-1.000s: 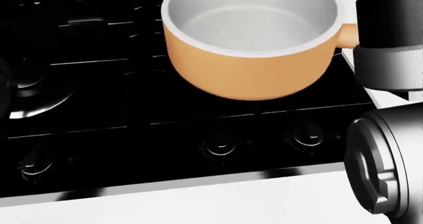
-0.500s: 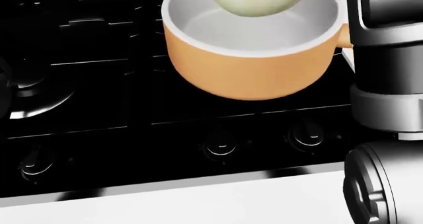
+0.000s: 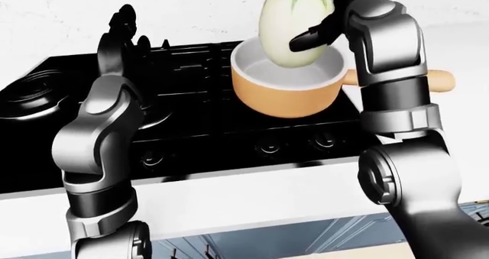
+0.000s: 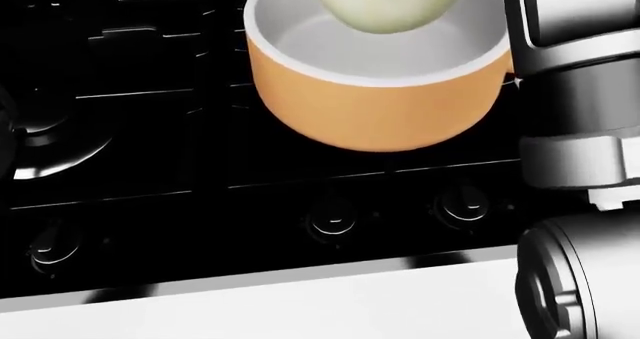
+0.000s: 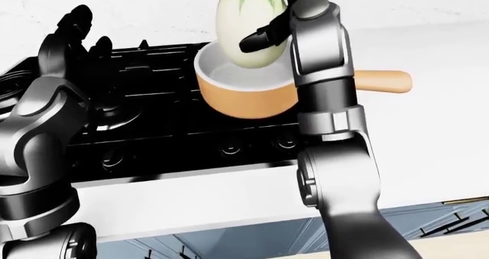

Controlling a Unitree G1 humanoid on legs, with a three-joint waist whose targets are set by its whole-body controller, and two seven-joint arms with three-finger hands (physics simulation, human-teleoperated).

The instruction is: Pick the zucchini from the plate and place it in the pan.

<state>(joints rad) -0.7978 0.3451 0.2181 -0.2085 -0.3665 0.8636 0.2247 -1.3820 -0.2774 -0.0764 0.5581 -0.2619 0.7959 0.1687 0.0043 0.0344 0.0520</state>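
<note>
A pale, egg-shaped zucchini (image 3: 293,25) with green streaks at its top hangs upright over the orange pan (image 3: 286,91). My right hand (image 3: 325,18) is shut on it, dark fingers (image 3: 309,38) wrapped round its right side. The head view shows its lower end (image 4: 392,5) just above the pan's white inside (image 4: 390,46). The pan stands on the black stove (image 3: 183,107), its wooden handle (image 3: 439,79) pointing right. My left hand (image 3: 122,32) is raised at the left of the left-eye view, open and holding nothing. No plate shows.
Stove knobs (image 4: 333,220) run along the cooktop's lower edge, above a white counter strip (image 3: 252,199). Black burner grates (image 3: 176,58) lie left of the pan. A white wall rises behind. Blue-grey cabinet fronts (image 3: 305,242) show below.
The zucchini has come into the head view from the top and sunk lower over the pan. My right forearm has shifted left across the pan's handle. The pan has not moved.
</note>
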